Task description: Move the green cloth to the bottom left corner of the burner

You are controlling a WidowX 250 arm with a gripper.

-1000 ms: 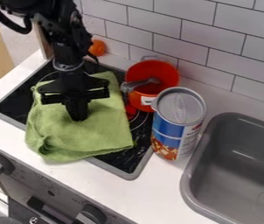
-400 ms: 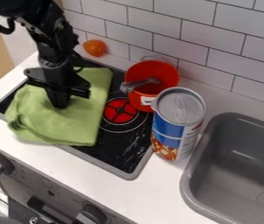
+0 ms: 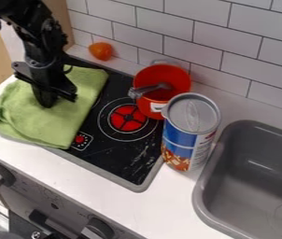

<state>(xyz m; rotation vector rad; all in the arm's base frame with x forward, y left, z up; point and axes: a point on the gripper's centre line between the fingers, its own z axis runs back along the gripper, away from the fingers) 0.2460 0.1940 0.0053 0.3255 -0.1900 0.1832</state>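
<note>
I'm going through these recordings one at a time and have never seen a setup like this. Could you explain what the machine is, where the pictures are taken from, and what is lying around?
The machine is a black robot arm that enters from the upper left and ends in a two-finger tool. One fixed camera looks down at a slant on the counter.

The tool presses into or grips a green cloth; I can't tell which. The cloth covers the left part of a black toy burner and hangs over its near left edge.

A red pot with a grey handle stands on the far right side of the burner. Beside it is a tall can, then a grey basin. An orange object lies near the tiled wall.
</note>
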